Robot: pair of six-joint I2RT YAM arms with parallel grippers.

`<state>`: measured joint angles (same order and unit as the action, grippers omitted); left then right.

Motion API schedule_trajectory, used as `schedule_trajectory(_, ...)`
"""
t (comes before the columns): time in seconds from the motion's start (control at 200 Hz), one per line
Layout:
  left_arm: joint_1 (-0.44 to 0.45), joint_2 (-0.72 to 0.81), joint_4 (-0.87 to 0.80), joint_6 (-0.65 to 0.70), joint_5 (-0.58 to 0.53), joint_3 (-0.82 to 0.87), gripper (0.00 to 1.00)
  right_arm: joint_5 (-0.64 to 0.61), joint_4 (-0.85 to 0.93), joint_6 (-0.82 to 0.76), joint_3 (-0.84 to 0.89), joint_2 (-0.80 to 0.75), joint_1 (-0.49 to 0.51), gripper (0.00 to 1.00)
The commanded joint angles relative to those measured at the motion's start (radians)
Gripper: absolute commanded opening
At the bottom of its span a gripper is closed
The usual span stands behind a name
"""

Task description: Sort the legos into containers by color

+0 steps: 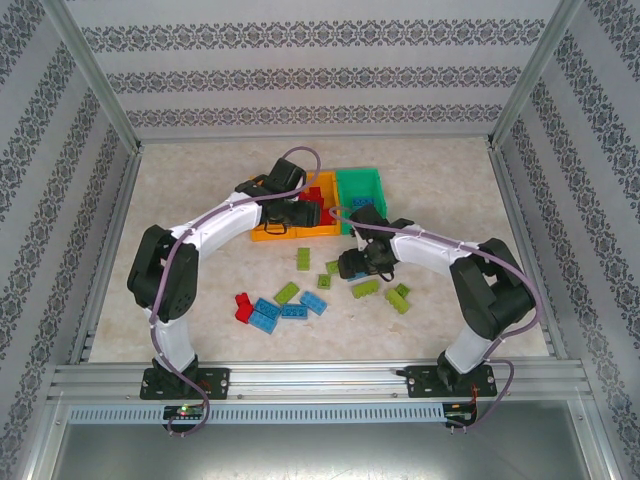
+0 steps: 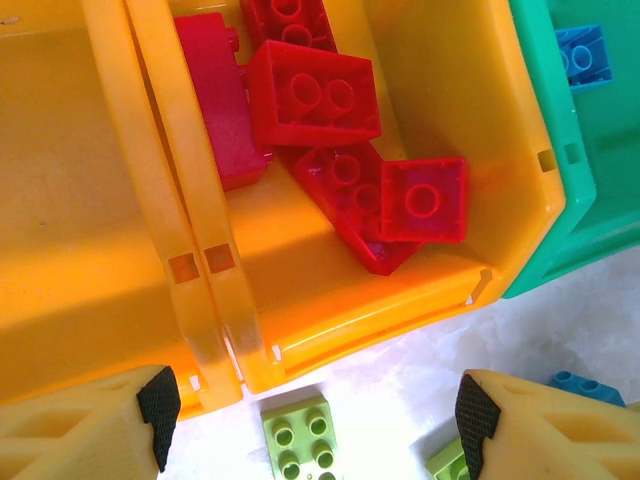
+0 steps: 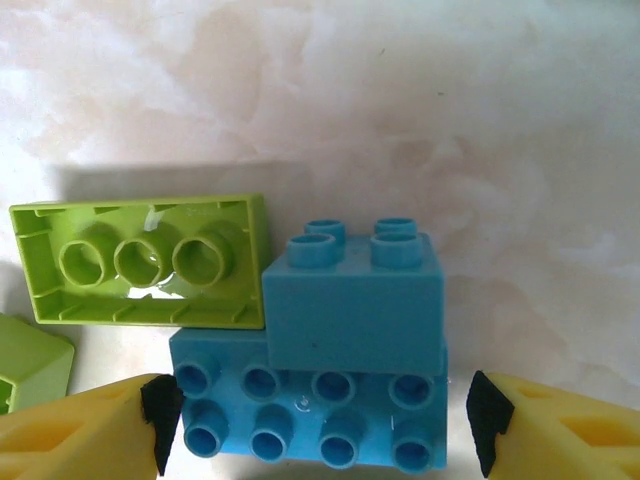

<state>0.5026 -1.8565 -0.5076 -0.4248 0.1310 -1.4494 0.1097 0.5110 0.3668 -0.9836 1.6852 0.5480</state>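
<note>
Legos in light blue plastic lie between the right arm's jaws, which stand open with one black pad on either side and grip nothing. One is a flat eight-stud brick [image 3: 300, 415], the other a small four-stud brick [image 3: 355, 310] against its far side. Whether the two are clipped together I cannot tell. An upturned lime green brick [image 3: 140, 262] touches them on the pale marbled counter [image 3: 450, 120].

The left arm's jaws are also open and empty, hanging over the near rim of the middle orange-yellow plastic bin [image 2: 440, 120], which holds the red bricks [image 2: 312, 95]. The green bin [image 2: 600, 150] beside it holds one blue brick [image 2: 583, 55], and the other orange-yellow bin [image 2: 70, 200] looks bare. More bricks [image 1: 290, 310] are loose on the counter.

The risk here is a crowded grasp. Closing on the blue pair could drag the lime brick along into the wrong bin. If the blues are only leaning together, one could drop on the lift.
</note>
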Motion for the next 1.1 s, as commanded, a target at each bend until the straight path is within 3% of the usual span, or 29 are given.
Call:
schedule_trajectory(0.0, -0.001, 0.041, 0.026, -0.011, -0.003, 0.016, 0.75, -0.021, 0.023, -0.02, -0.024, 0.027, 0.018, 0.78)
schedule_trajectory(0.325, -0.002, 0.042, 0.029, -0.014, -0.007, 0.024, 0.75, -0.081, 0.069, -0.019, -0.045, 0.062, 0.032, 0.72)
schedule_trajectory(0.535, -0.002, 0.048, 0.033, -0.019, -0.008, 0.034, 0.75, -0.09, 0.064, -0.002, -0.038, -0.009, 0.024, 0.65)
schedule_trajectory(0.819, -0.002, 0.074, 0.034, -0.002, -0.021, 0.065, 0.76, 0.183, -0.095, 0.054, -0.016, -0.196, -0.154, 0.59)
schedule_trajectory(0.914, -0.001, 0.085, 0.037, -0.002, -0.033, 0.079, 0.76, 0.229, -0.115, 0.065, -0.074, -0.154, -0.21, 0.58)
schedule_trajectory(1.094, -0.003, 0.115, 0.037, -0.004, -0.052, 0.111, 0.76, 0.199, -0.126, 0.086, -0.227, -0.006, -0.257, 0.56)
